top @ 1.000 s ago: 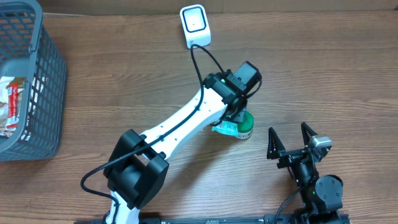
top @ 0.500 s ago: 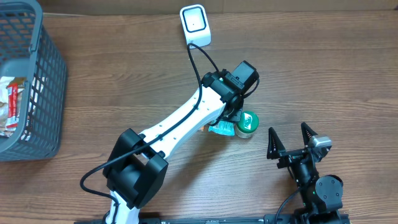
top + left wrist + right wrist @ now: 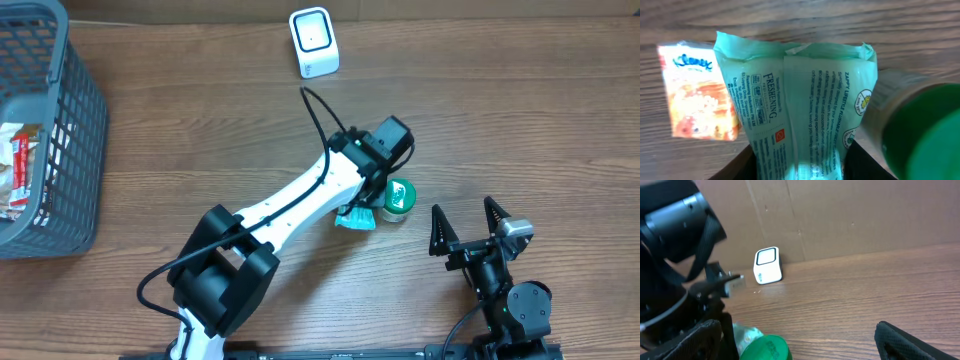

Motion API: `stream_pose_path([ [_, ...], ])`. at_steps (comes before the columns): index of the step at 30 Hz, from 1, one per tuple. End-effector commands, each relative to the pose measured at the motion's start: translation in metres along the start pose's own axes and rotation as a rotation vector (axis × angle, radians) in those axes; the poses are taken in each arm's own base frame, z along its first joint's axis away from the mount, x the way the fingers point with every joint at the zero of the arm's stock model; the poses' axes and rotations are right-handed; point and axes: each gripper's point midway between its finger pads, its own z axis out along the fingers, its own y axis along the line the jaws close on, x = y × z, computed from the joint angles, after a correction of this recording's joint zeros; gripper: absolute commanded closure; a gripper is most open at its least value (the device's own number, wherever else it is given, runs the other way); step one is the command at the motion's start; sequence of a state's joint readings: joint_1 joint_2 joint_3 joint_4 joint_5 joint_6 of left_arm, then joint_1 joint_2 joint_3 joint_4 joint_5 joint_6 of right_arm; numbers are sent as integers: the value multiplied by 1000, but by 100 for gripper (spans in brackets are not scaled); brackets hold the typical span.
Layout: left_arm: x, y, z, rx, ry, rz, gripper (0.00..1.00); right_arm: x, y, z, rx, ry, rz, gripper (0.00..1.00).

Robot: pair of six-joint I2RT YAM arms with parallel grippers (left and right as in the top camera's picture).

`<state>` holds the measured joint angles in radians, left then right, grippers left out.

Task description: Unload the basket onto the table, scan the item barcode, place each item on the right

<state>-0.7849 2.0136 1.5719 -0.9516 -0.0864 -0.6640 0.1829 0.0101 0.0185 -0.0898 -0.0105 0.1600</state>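
The left claw is gripping the lower end of a mint-green plastic wipes packet, with 1 dark finger on each side. The face turned to the wrist camera is all small print, and I can make out no barcode on it.

The small white box-shaped barcode scanner stands at the far edge of the wood-grain desk. The packet is well apart from it, nearer the robot and a little to its right. The packet is still lifted.

I judge this as the put-down step: the item is grasped and being lowered to the desk. The next move calls for setting the packet down on the desk beside the jar and letting go.

A green-lidded round jar sits just beside the packet, further right of the scanner. An orange-and-white tissue pack lies on its other side.

The right claw is spread wide and empty, well apart from the scanner. A grey plastic mesh basket stands far to the scanner's left. A brown board wall backs the desk.
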Motion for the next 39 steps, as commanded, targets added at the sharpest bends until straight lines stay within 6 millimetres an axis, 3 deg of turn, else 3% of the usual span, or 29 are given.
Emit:
stream_pose_path([
  [1,0,-4,-5,33,-20,-34,60,2,-3,0,13,-5,-3,0],
  [17,4,-14,6,57,-35,-40,60,2,-3,0,13,-5,-3,0],
  [22,0,-12,6,57,-39,-37,48,2,-3,0,13,-5,-3,0],
  [25,-4,-6,7,53,-41,-39,34,2,-3,0,13,-5,-3,0],
  [34,-48,38,-27,36,-74,-79,37,2,-3,0,13,-5,-3,0],
  [39,-59,89,-28,-83,-69,-134,36,2,-3,0,13,-5,-3,0],
])
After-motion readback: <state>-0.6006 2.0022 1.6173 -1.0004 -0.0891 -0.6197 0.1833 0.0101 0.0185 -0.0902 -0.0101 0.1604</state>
